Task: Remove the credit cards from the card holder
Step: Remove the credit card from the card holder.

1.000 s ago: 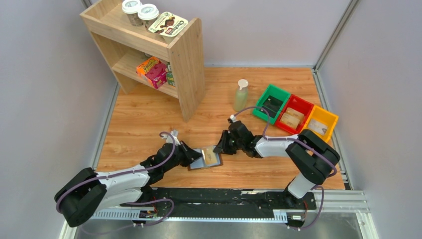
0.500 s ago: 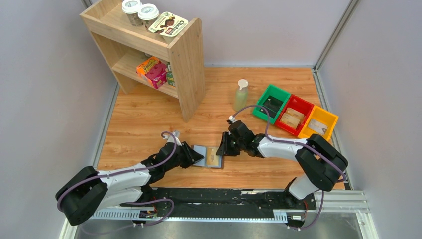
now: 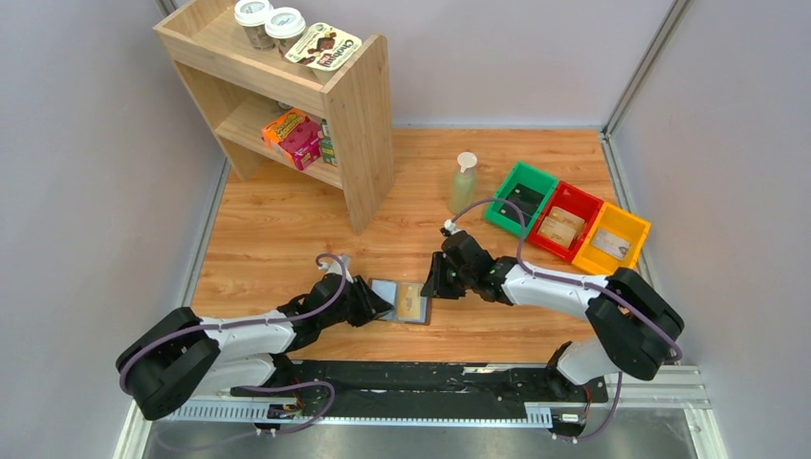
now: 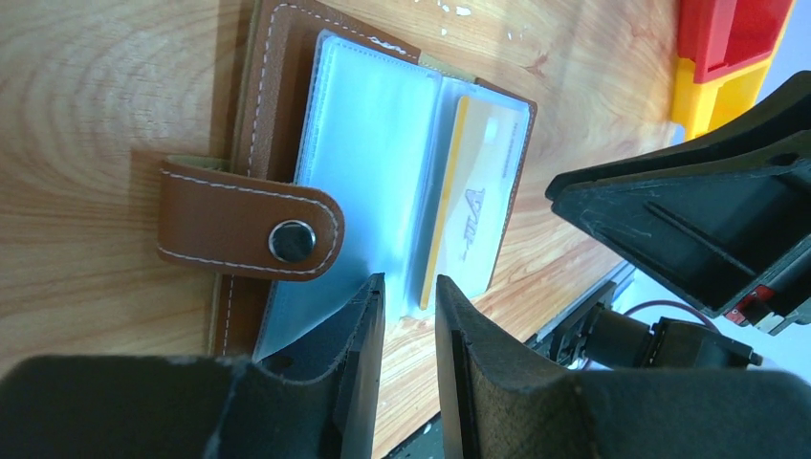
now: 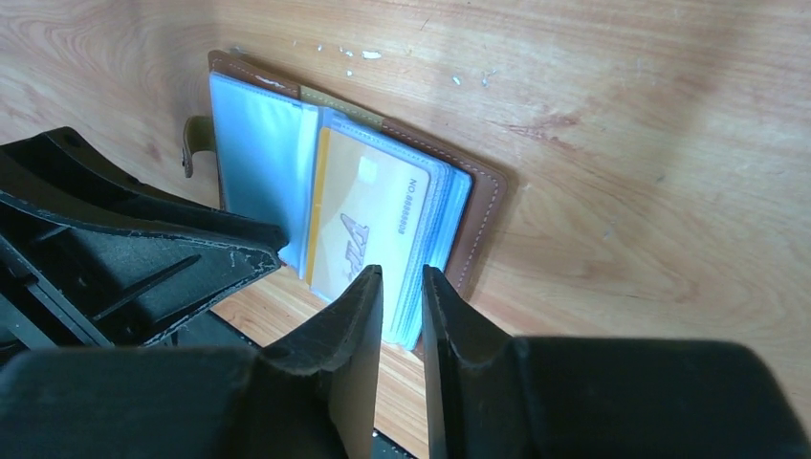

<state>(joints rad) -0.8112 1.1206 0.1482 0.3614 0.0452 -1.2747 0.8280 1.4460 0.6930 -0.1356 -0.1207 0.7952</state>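
**Open card holder lies between the two pincers**

The card holder (image 3: 402,303) lies opened flat on the wood-grain surface (image 3: 287,220), close to its near edge and about in the middle, between the two arms. It is of brown leather with pale stitching, and has a rounded snap tab (image 4: 239,225) with a metal stud. Inside are clear, glossy, bluish plastic sleeves (image 4: 368,143). One of them holds a yellow-gold credit card (image 5: 368,225) with small print.

The left pincer (image 4: 409,282) is at the left side of the holder. Its jaws stand a little apart over the sleeve edge, and nothing is clearly clamped. The right pincer (image 5: 402,277) at the right side shows the same narrow gap and no clear grip.

At the far right, three square plastic bins stand in a row. The green bin (image 3: 541,176) holds a dark card (image 3: 521,202), the red bin (image 3: 585,193) a tan card (image 3: 561,227), and the yellow bin (image 3: 631,222) a pale card (image 3: 610,244).
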